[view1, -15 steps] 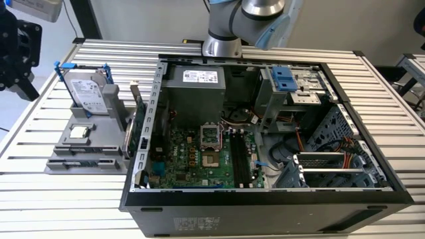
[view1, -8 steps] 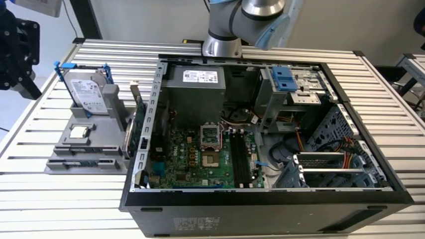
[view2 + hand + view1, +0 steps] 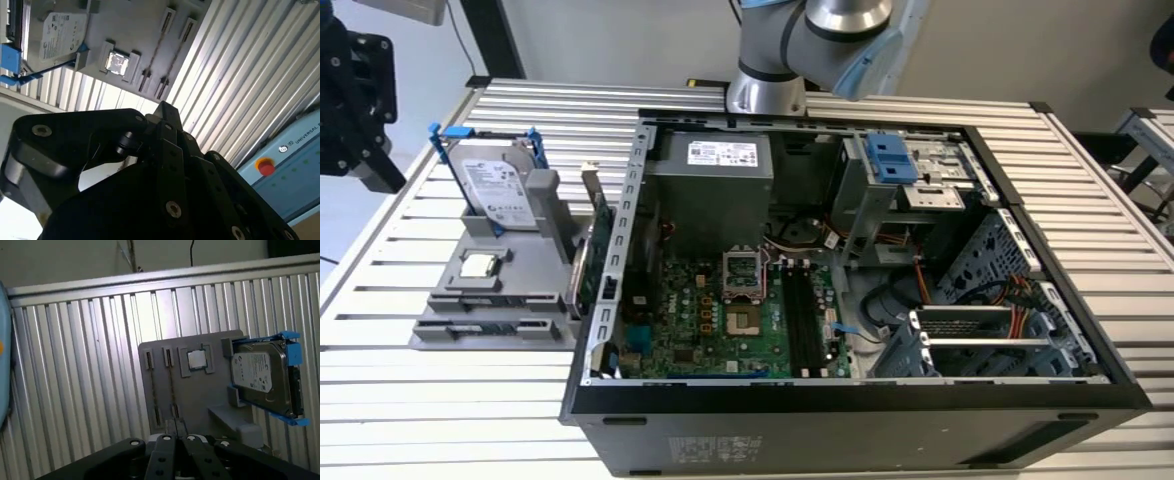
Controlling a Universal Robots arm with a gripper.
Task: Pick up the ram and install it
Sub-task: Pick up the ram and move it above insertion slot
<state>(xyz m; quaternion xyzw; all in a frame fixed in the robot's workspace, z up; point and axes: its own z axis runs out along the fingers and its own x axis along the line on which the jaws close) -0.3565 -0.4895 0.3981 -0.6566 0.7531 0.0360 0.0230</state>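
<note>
One open case (image 3: 854,405) in exterior view, hand (image 3: 177,436) in first wrist view

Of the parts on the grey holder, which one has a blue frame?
The hard drive, standing upright in a blue frame; the square silver chip beside it lies flat and bare.

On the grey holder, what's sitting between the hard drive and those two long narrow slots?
The small silver CPU chip, in its own recess on the grey holder, between the hard drive and the narrow slots. Both wrist views show it.
</note>
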